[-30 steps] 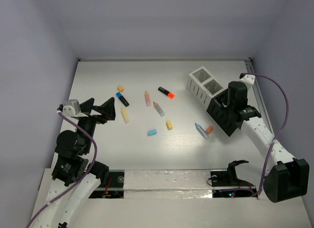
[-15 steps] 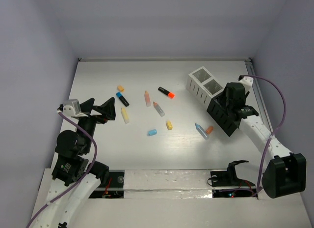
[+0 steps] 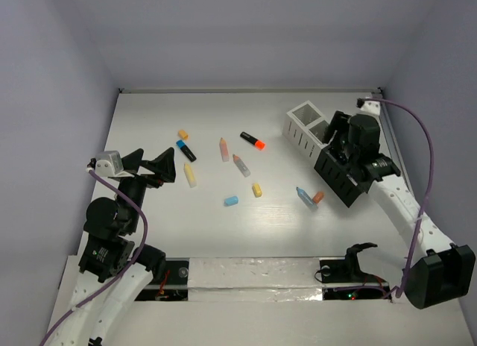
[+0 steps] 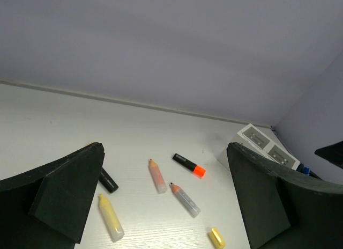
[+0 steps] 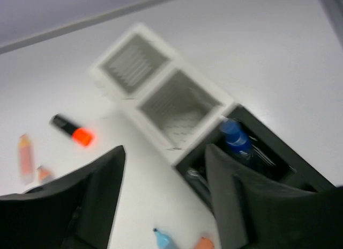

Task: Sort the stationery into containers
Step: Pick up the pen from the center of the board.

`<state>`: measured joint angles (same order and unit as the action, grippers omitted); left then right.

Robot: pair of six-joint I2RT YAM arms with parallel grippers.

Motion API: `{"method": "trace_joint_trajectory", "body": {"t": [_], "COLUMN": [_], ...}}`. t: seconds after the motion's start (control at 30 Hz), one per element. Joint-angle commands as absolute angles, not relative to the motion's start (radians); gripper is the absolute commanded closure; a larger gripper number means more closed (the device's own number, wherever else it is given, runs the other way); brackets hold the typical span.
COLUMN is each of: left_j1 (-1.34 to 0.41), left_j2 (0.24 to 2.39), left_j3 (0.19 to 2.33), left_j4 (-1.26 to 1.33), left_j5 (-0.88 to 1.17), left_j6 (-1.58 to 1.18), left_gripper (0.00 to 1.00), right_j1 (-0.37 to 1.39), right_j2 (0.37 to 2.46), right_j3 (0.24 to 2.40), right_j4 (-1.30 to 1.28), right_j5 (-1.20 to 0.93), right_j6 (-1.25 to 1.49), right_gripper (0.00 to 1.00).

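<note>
Between picks: right gripper (image 5: pixel 163 152) open and empty over containers (image 3: pixel 300 137), frame right. Next move calls for reaching pale blue marker (image 3: pixel 305 197), lower centre.

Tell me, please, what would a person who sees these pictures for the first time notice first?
Small colourful stationery lies scattered across the middle of the white table, and the black marker with an orange cap is the most vivid piece. At the right, the open right pincer hovers over the row of containers, where a blue-capped marker stands in a black box beside the white ones.
</note>
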<state>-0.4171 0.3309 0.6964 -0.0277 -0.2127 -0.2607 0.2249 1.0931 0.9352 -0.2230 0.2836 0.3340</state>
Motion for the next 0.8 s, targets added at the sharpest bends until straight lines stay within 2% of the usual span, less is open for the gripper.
{"method": "trace_joint_trajectory", "body": {"t": [0.0,0.07,0.13,0.27,0.43,0.57,0.77], "left_j1": [-0.413,-0.413,-0.413,-0.413,-0.413,-0.413,-0.413], "left_j2": [0.336,0.337,0.337,0.334,0.334,0.331,0.334], "left_j3": [0.721,0.719,0.719,0.719,0.721,0.721,0.719], "left_j4": [0.015,0.015,0.014,0.015,0.015,0.015,0.020], "left_j5": [-0.201,-0.199,-0.198,-0.190,-0.181,-0.179,-0.164], "left_j6": [-0.261,-0.261,-0.261,-0.261,-0.261,-0.259,-0.258], "left_gripper": [0.01,0.01,0.01,0.01,0.01,0.01,0.01], "right_j1": [0.326,0.397,0.440,0.505,0.564,0.595,0.617], "right_j2": [1.144,1.244,1.355,1.513,1.669,1.814,1.962], "right_j3": [1.037,1.087,1.172,1.310,1.438,1.568,1.649], "right_j4": [-0.131,-0.140,-0.158,-0.175,-0.186,-0.279,-0.405], "right_j5": [0.114,0.077,0.042,0.008,-0.100,-0.026,-0.046], "right_j6": [0.250,0.210,0.174,0.147,0.098,0.054,0.054], "right_gripper": [0.38,0.47,0.60,0.71,0.69,0.63,0.45]}}
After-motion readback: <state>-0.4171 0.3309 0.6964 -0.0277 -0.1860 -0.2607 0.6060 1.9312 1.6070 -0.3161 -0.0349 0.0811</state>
